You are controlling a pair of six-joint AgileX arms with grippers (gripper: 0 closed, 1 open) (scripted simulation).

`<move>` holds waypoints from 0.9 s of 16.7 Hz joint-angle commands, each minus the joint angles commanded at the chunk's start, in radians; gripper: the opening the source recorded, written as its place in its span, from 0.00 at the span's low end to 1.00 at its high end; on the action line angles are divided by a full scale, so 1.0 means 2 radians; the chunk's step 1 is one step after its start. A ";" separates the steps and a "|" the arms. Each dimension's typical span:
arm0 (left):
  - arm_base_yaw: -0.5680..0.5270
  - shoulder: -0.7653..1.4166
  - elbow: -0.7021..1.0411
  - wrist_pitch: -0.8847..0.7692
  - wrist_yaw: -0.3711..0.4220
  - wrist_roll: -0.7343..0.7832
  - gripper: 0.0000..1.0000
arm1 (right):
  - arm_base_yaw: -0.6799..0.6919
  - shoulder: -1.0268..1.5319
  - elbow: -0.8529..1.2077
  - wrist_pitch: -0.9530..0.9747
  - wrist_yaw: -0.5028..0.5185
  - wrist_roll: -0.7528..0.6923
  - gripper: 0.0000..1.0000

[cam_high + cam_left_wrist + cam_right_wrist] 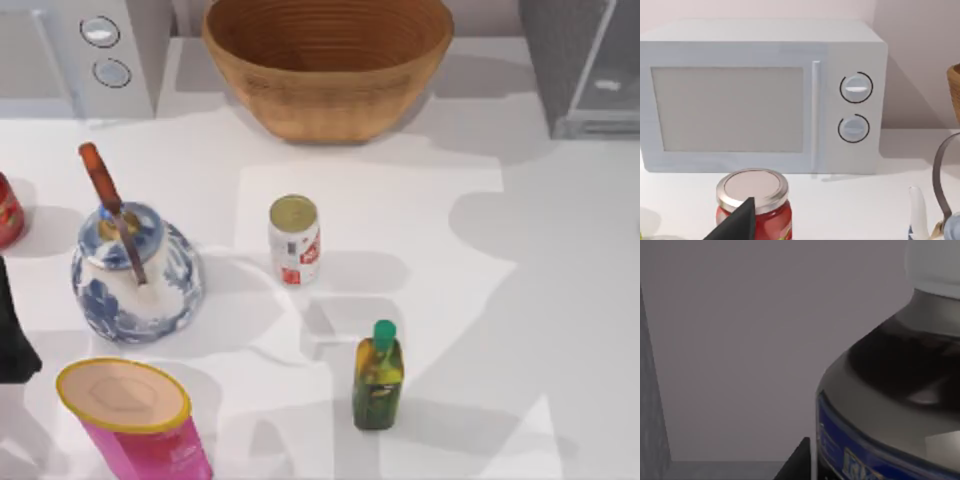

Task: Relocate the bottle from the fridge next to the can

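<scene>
While the bottle (900, 390) is seen very close in the right wrist view, with its white cap, dark shoulders and blue label set against a plain grey wall and a darker grey side panel, it is judged to stand inside the fridge (585, 60), which sits at the far right corner of the surface (520, 300), well apart from the can (295, 240). The step in hand is taken to be the reach and grasp inside the fridge; nothing has yet been carried toward the can. A dark tip of the right end effector (797, 462) is seen just beside the bottle's label, but whether its fingers are spread, pressed together or pinching the bottle cannot be told, nor can contact be confirmed. The next move is judged to call for a firm grip on the body of the bottle, a withdrawal clear of the fridge, and an upright placement beside the can, where free room is seen to the can's right. The green-capped bottle (378, 375) nearer than the can and the kettle (135, 270) to the can's left should be avoided. The left end effector (737, 222) is parked far to the left of the can, by a red jar (754, 202) in front of the microwave (760, 95); its opening cannot be told.
</scene>
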 joint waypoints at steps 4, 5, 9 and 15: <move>0.000 0.000 0.000 0.000 0.000 0.000 1.00 | -0.012 -0.054 -0.077 0.026 -0.011 0.001 0.00; 0.000 0.000 0.000 0.000 0.000 0.000 1.00 | -0.015 -0.073 -0.110 0.035 -0.015 0.001 0.00; 0.000 0.000 0.000 0.000 0.000 0.000 1.00 | -0.031 -0.152 -0.242 0.074 -0.034 0.001 0.00; 0.000 0.000 0.000 0.000 0.000 0.000 1.00 | -0.042 -0.205 -0.308 0.102 -0.046 0.001 0.00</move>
